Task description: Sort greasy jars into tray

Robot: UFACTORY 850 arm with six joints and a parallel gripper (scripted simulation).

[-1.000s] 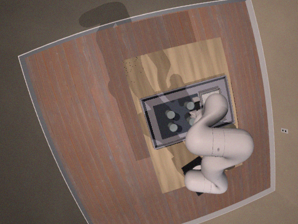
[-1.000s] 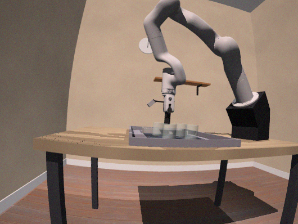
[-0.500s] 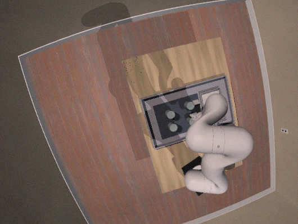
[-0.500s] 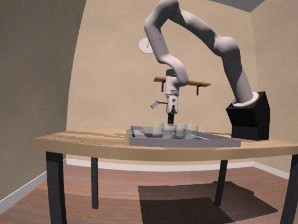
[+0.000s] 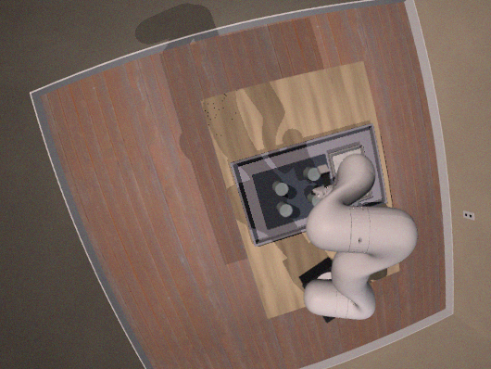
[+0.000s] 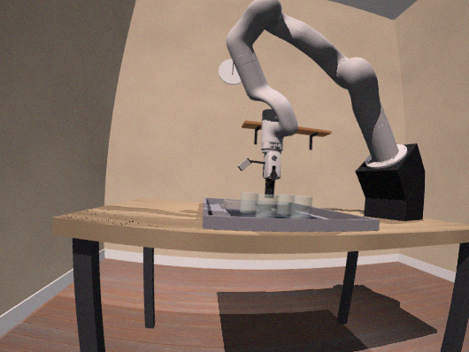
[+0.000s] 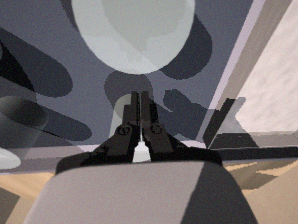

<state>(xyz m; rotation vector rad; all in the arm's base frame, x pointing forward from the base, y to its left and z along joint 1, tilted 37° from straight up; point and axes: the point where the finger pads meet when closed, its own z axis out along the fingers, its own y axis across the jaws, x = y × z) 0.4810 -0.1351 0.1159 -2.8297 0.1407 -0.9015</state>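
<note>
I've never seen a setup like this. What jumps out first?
A big pale arm arches from a black pedestal on the wooden table, dropping its shut, empty pincer among glass jars. The four jars stand mouth down on a dark mat; a pale tray sits beside them.
</note>
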